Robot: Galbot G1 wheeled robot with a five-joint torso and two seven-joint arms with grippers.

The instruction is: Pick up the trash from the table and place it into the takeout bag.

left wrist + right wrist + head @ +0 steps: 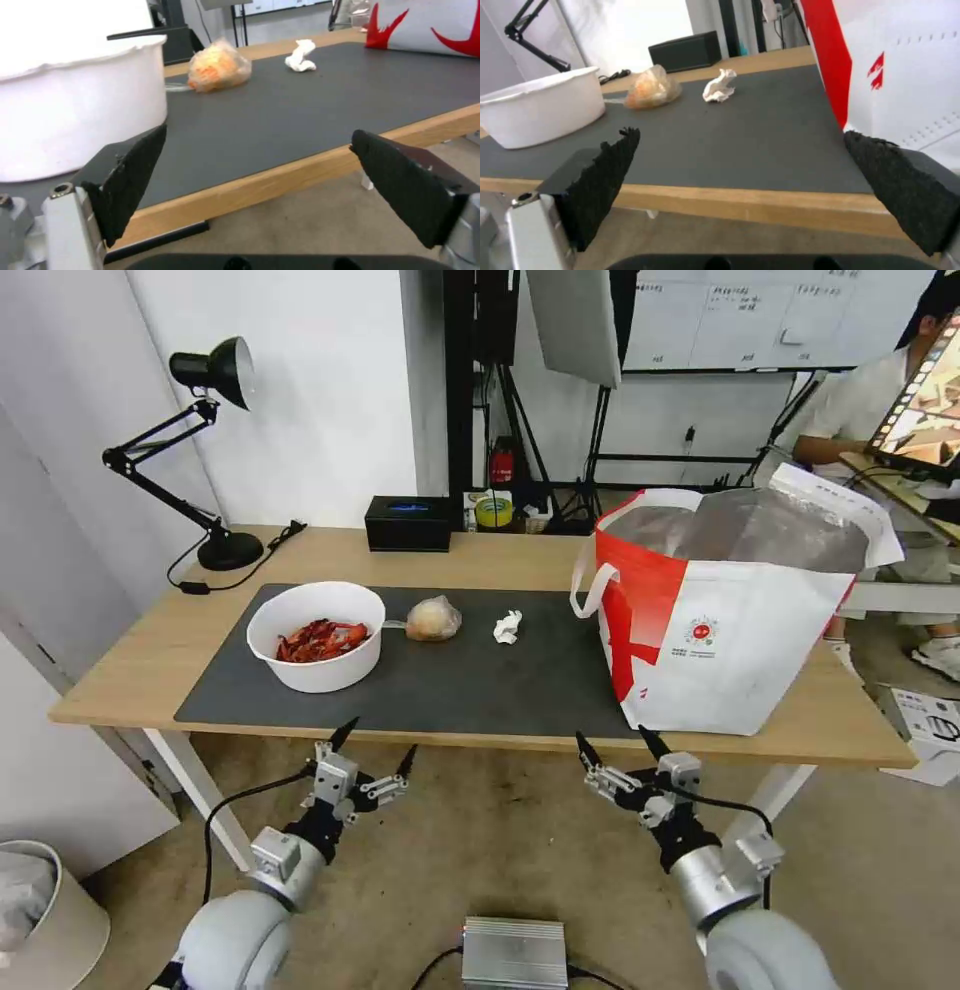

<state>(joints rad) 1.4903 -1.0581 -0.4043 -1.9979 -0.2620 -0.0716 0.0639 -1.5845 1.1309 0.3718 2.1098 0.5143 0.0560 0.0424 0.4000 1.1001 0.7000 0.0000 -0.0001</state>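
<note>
On the large dark grey mat (pixel 480 670) sit three pieces of trash in a row. Farthest to the robot's left is a white round bowl (pixel 316 635) with smooth plastic-looking walls, holding a heap of glossy red crayfish shells (pixel 322 640). Just beside it lies a small clear bag (pixel 433 619), crinkled and knotted around a rounded beige lump. A little further right, apart from the bag, is a crumpled white tissue (pixel 508 626) — a twisted, creased wad standing up from the mat's matte surface.

At the mat's right end stands the takeout bag (pixel 725 615), a large boxy white-and-red insulated bag with silver foil lining, its mouth open upward, white strap handles drooping at the sides and a small round red logo on the front panel. Its base seems to overlap the mat's edge, though the head view leaves that unclear.

All of this rests on the long light-wood table (pixel 130 660) with white legs. Along its far edge are a black rectangular tissue box (pixel 408 522) and a black jointed desk lamp (pixel 190 440).

Below the table's near edge hang both grippers — the left gripper (pixel 374 747) before the bowl, the right gripper (pixel 622 745) before the bag's corner — each with black, rough-textured wedge fingers spread wide and gripping nothing.
</note>
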